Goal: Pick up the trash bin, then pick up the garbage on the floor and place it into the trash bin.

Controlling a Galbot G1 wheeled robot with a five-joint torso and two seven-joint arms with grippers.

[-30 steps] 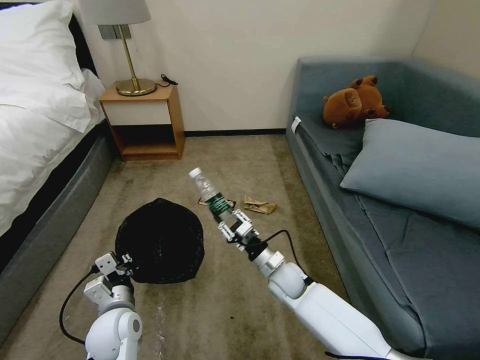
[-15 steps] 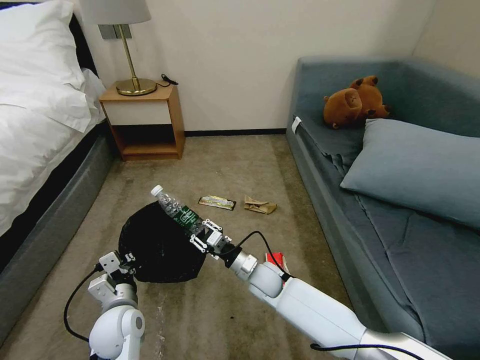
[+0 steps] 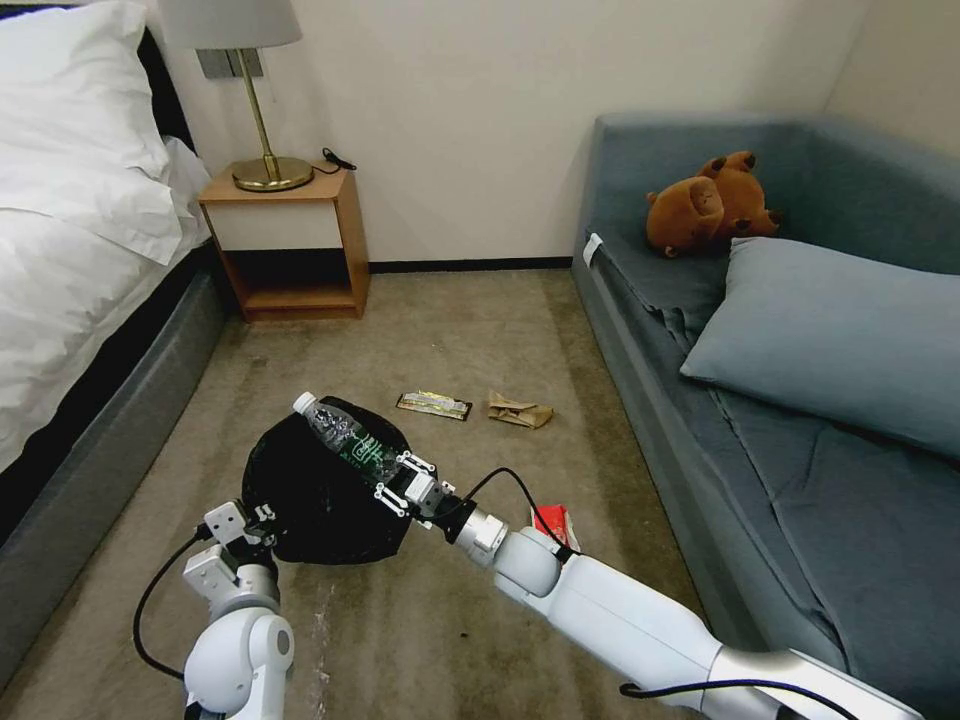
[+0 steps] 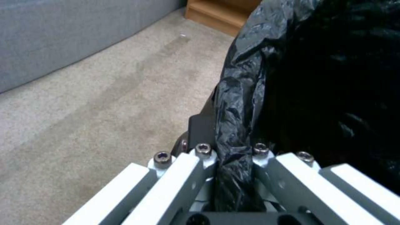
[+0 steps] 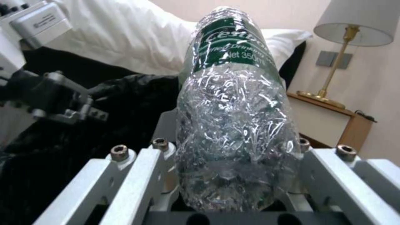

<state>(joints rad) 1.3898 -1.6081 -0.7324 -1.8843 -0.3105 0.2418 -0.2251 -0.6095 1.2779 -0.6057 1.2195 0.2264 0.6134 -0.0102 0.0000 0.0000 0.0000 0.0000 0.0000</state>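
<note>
— While the right pincer (image 3: 398,482) is clamping the base end of the clear bottle (image 3: 345,444), where is that bottle sitting against the bin?

— It is lying tilted across the mouth of the trash bin (image 3: 320,490), its white cap pointing away from the pincer toward the bin's far rim. In the right wrist view the bottle (image 5: 235,112) is filling the gap between the two jaws, pressed on both sides.

— And the left pincer (image 3: 245,527)?

— It is pinching the bin's near edge. In the left wrist view its jaws are closing on a bunched fold of the black bag (image 4: 237,131) at the rim, so it is gripping the trash bin (image 4: 333,93).

— What is lying beyond the right pincer?

— Past the bin, on the carpet (image 3: 450,330), a flat dark wrapper (image 3: 433,405) and a crumpled brown paper bag (image 3: 518,410) are lying near each other but apart. A red-white wrapper (image 3: 553,522) is peeking out just beside the right forearm, on the sofa side.

— How much free floor is showing?

— Open carpet is stretching from the bin to the nightstand (image 3: 285,245). The bed (image 3: 90,300) is edging the left pincer's side and the sofa (image 3: 780,400) the right pincer's side, both well apart from the bin.
</note>
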